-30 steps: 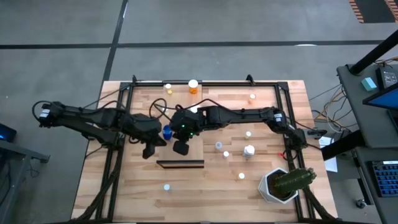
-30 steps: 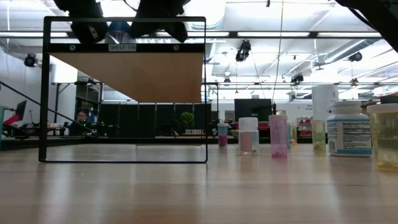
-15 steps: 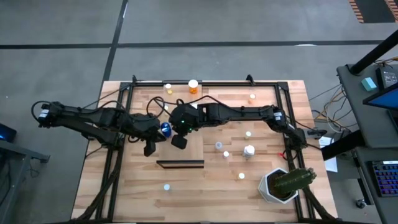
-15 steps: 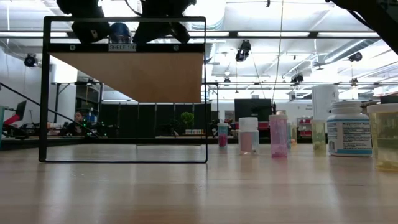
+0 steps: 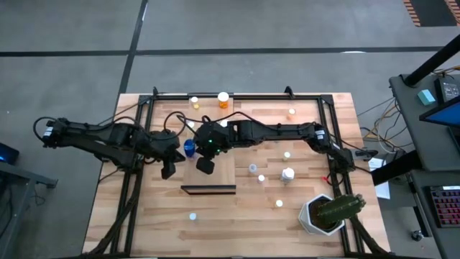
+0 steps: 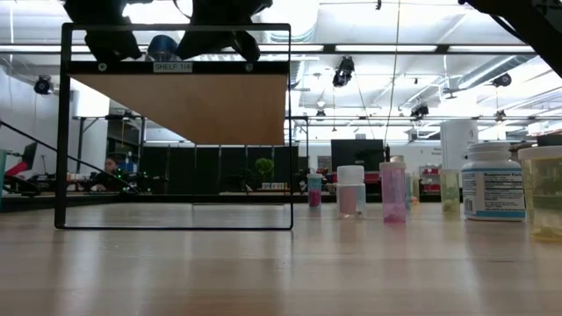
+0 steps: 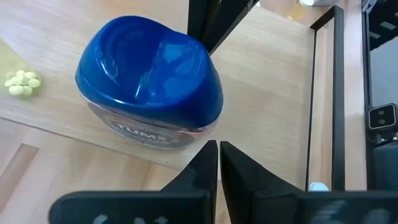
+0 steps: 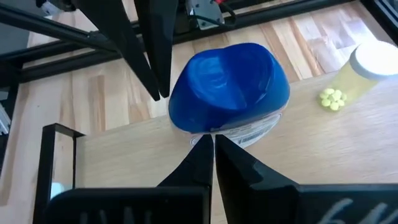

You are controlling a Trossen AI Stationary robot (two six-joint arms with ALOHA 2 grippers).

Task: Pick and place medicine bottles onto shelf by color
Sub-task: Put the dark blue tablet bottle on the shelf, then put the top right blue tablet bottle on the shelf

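I see the blue bottle [image 5: 190, 148] standing on the shelf [image 5: 223, 171], between both arms. Left pincer [image 7: 218, 149] clenched, empty, just beside it. Right pincer [image 8: 213, 140] clenched too, empty, tips at its base.

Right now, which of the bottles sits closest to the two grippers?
The blue bottle on the shelf: fat, blue-capped, between the shut left gripper and the shut right gripper. The white-capped bottles stand farther off on the shelf and the table.
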